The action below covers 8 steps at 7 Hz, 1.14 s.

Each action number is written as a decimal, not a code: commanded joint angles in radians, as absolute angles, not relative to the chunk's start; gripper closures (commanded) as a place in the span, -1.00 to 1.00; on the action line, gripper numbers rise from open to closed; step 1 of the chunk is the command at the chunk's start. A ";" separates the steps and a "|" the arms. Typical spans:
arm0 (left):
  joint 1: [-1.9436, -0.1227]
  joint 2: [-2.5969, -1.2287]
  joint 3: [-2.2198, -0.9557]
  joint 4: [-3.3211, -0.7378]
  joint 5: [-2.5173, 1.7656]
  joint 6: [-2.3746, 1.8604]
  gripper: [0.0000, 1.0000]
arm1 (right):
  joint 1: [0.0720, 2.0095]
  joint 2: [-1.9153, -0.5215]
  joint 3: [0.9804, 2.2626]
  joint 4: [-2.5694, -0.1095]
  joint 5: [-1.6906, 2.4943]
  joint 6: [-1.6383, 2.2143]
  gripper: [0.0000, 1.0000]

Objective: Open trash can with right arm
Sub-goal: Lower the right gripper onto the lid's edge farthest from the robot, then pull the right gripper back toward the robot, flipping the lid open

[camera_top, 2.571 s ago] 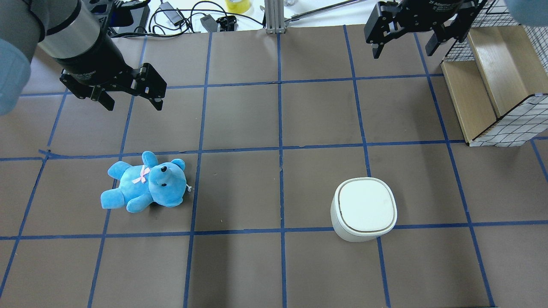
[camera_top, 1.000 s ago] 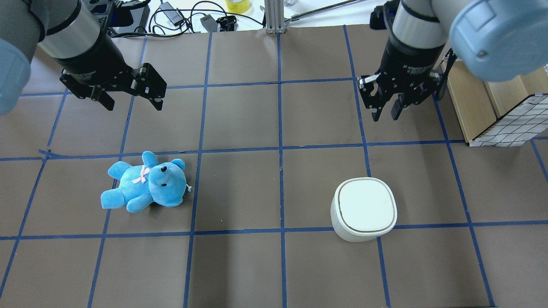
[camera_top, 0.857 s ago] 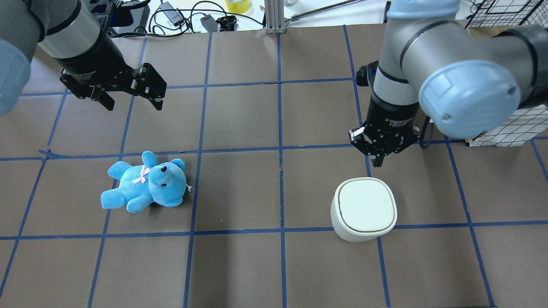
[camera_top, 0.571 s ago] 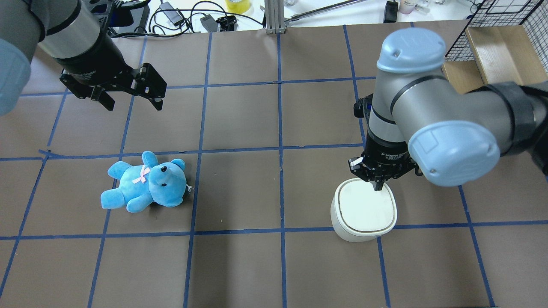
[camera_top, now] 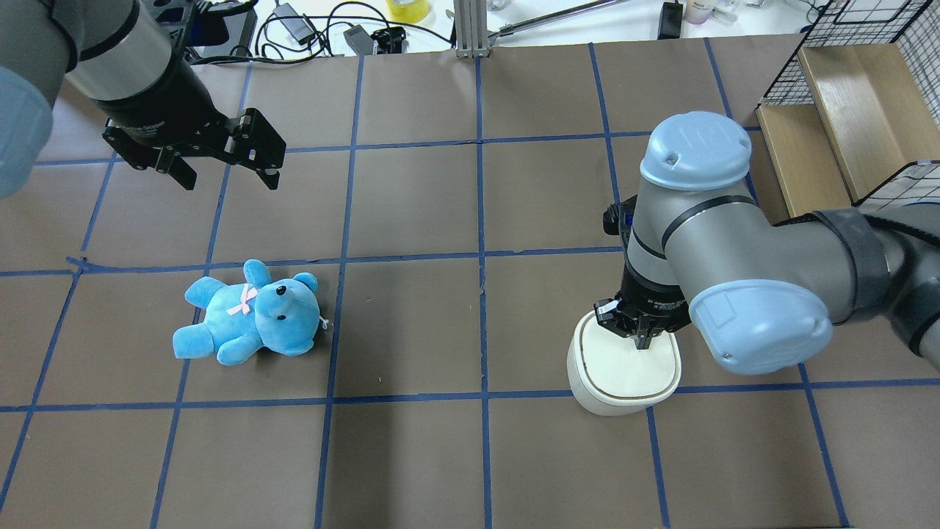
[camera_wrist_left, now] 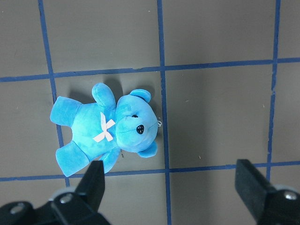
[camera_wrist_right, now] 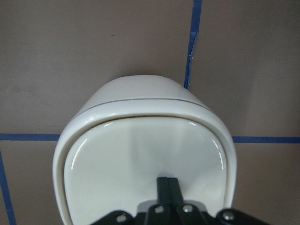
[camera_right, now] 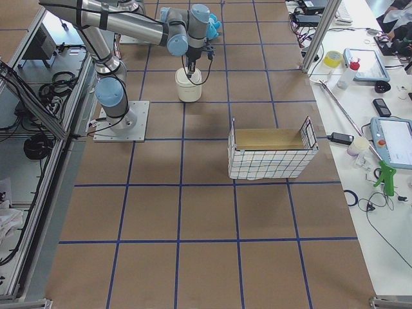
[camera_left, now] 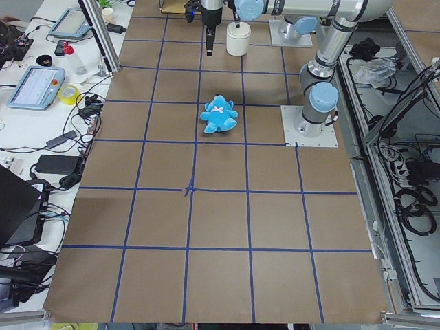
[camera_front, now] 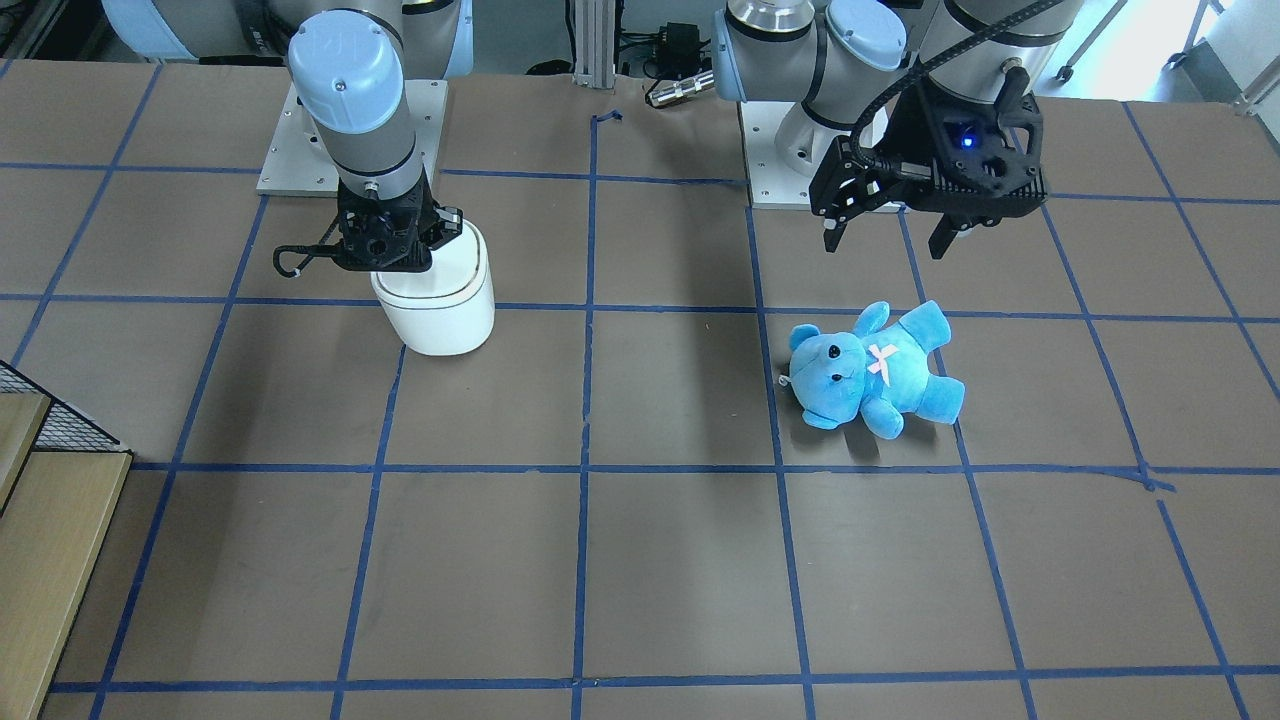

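Note:
The white trash can (camera_top: 624, 375) stands on the right half of the table, its lid flat and closed. It also shows in the front view (camera_front: 440, 305) and fills the right wrist view (camera_wrist_right: 140, 150). My right gripper (camera_top: 645, 341) is shut, points straight down and has its tips on the lid near the far edge; the wrist view shows the closed fingertips (camera_wrist_right: 168, 183) against the lid. My left gripper (camera_top: 229, 178) is open and empty, hovering beyond a blue teddy (camera_top: 250, 323).
The blue teddy (camera_front: 870, 375) lies on its back on the left half of the table, below the left gripper (camera_wrist_left: 171, 183). A wire-and-wood basket (camera_top: 844, 125) stands at the far right. Cables and tape lie past the table's far edge.
My right arm swung in from the far right corner toward the trash can, its gripper closing on the way, and came down until the tips reached the lid. The left arm and teddy have not moved.

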State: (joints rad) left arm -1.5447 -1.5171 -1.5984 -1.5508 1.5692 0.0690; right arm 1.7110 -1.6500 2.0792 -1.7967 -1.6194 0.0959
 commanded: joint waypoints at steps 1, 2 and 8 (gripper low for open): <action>-1.545 -1.517 -1.598 -1.551 1.569 0.069 -1.00 | 1.715 -1.637 2.095 -1.801 -1.617 0.095 1.00; -1.545 -1.517 -1.598 -1.551 1.569 0.069 -1.00 | 1.715 -1.638 2.088 -1.802 -1.618 0.095 1.00; -1.545 -1.517 -1.598 -1.551 1.571 0.069 -1.00 | 1.681 -1.576 1.582 -1.493 -1.612 0.095 -1.00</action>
State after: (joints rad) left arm -1.5447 -1.5171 -1.5984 -1.5509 1.5696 0.0690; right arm 1.7009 -1.6216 1.7140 -1.5347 -1.6137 0.0978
